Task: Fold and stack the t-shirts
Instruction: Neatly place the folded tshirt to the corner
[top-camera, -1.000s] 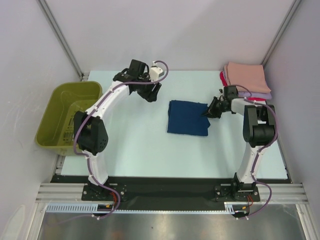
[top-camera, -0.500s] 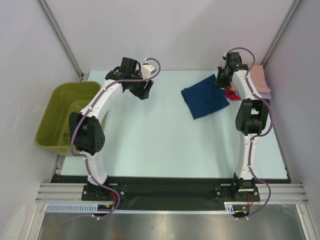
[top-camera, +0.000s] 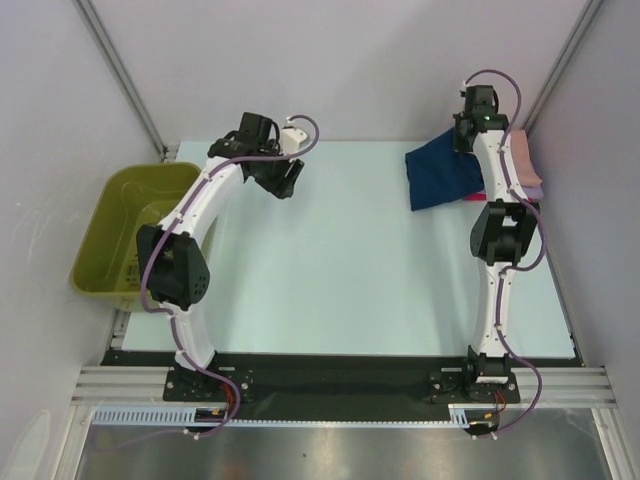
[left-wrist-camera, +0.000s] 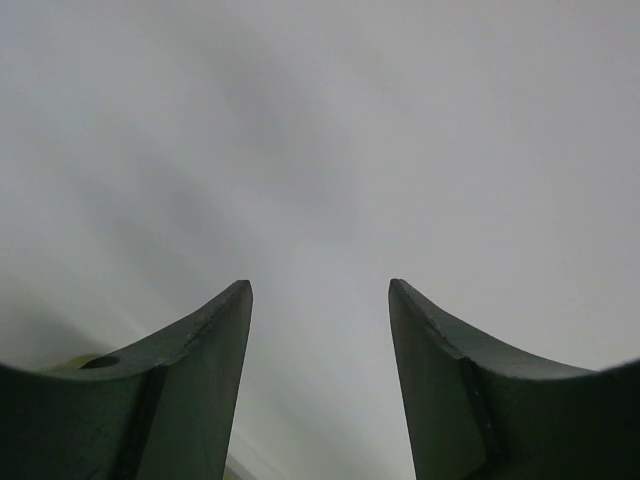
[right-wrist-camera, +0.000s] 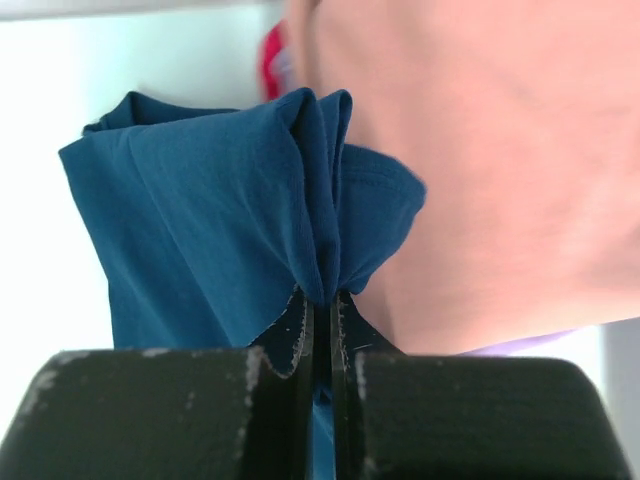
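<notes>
Stacking looks nearly done; one tee is in transit. Tabletop (top-camera: 330, 270) carries the pile at its far right corner. Basket (top-camera: 150, 170) sits off the left edge, and no cloth shows inside it, so probably nothing is left to fold. Pile: peach tee (top-camera: 522, 152) on top, lavender (top-camera: 535, 188) beneath, red (right-wrist-camera: 272, 62) peeking out. Navy tee (top-camera: 440, 178), folded, hangs bunched from one pinched edge just beside the pile, not yet laid on it. Right pincer (right-wrist-camera: 322, 300) is clenched on that navy fold. Left pincer (left-wrist-camera: 320, 300) is released, holding nothing, far left. Remaining: set down, let go.
</notes>
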